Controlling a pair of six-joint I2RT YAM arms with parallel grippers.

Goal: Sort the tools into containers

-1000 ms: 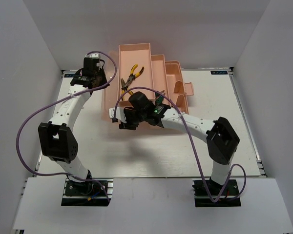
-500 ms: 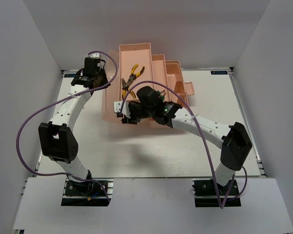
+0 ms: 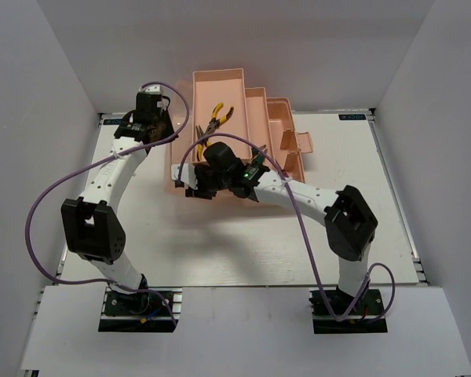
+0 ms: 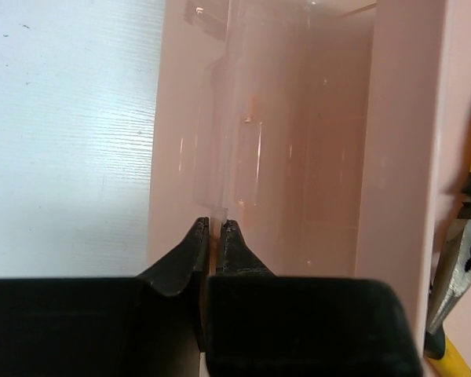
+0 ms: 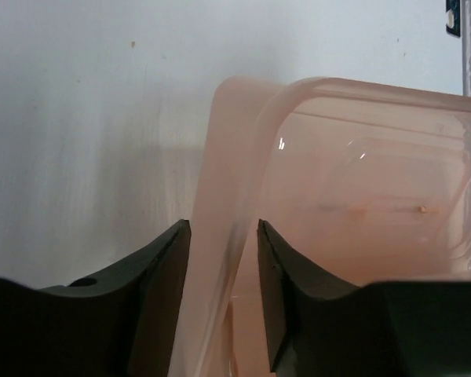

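The salmon-pink toolbox (image 3: pixel 220 82) stands open at the back of the table, its trays stepped out to the right. Yellow-and-black-handled pliers (image 3: pixel 212 122) lie in its main compartment and also show as pliers (image 4: pixel 463 259) at the right edge of the left wrist view. My left gripper (image 3: pixel 163 135) (image 4: pixel 216 226) is pinched on the thin translucent edge of the lid (image 3: pixel 175 166) (image 4: pixel 298 157). My right gripper (image 3: pixel 187 182) (image 5: pixel 224 228) straddles the lid's rounded corner rim (image 5: pixel 228 157), and the rim fills the gap between its jaws.
The white table (image 3: pixel 243 243) stretches in front of and to the right of the toolbox. Purple cables loop from both arms, one of them over the box. White walls close in the left, right and back sides.
My right arm has swung its gripper left and a little further back onto the lid's near corner. The left arm has stayed where it was on the lid's edge.
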